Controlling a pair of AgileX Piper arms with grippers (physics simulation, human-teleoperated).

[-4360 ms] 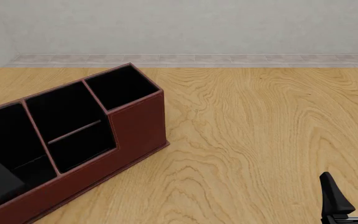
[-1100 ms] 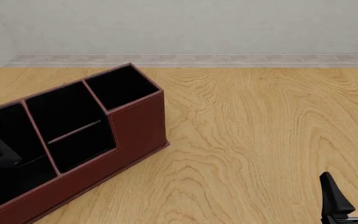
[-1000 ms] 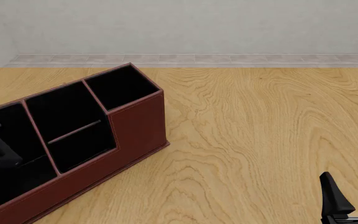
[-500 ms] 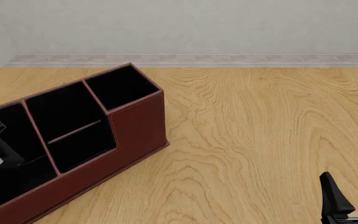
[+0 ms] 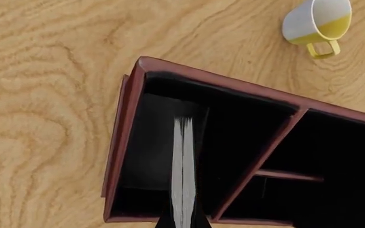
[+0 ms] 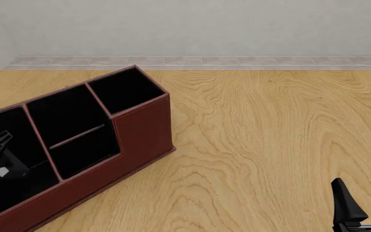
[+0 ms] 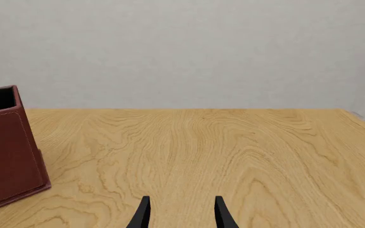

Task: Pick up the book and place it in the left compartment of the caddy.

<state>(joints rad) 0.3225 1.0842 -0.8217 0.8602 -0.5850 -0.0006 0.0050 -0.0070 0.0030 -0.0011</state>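
The surface (image 6: 269, 145) is rendered as light wood with strong swirling grain and a smooth, faintly satin finish. The caddy (image 6: 140, 133) is shown in dark red-brown, leather-look material with a stitched edge line and a matt sheen, while the left compartment (image 5: 157, 142) is lined in flat, dull black; the book (image 5: 183, 171) is seen edge-on there as pale grey paper-like pages between matt black covers. A mug (image 5: 315, 21) with a smooth white outside and yellow inside is given a ceramic look, and the right tool (image 7: 181, 213) appears as matt black plastic.

Right end effector (image 6: 366, 200): black, tapered fingers (image 6: 347, 201).
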